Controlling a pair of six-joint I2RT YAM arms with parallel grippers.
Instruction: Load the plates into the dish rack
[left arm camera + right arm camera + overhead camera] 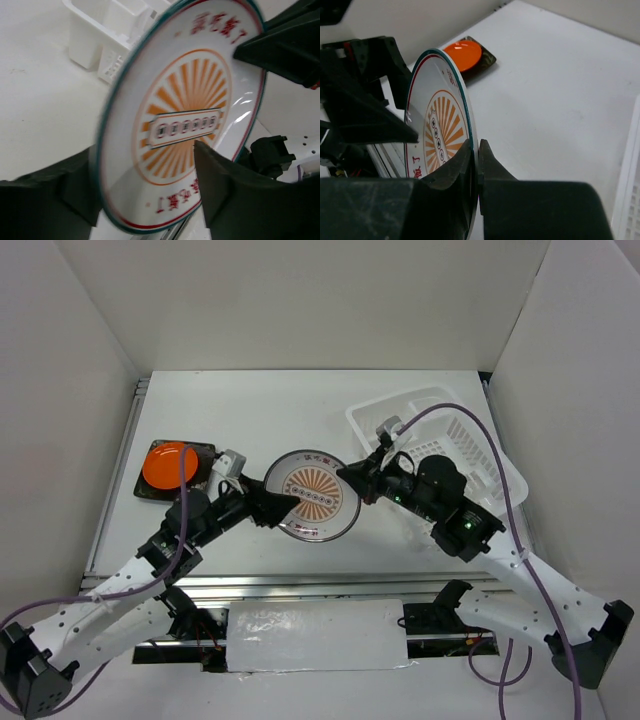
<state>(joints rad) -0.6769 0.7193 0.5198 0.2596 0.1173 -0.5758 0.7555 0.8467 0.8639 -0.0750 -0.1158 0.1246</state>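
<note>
White walls are boxing in a pale table (250, 410). At left, the orange plate (168, 467) is sitting on the dark square plate (207, 454). Mid-frame, the left gripper (285, 507) is standing spread around the sunburst plate (316, 496), while the right gripper (350, 478) is pinching its opposite rim. Glazed and stiff, likely slippery and breakable, it is calling for a firm rim grip. At upper right, the dish rack (400, 402) is lying.
</note>
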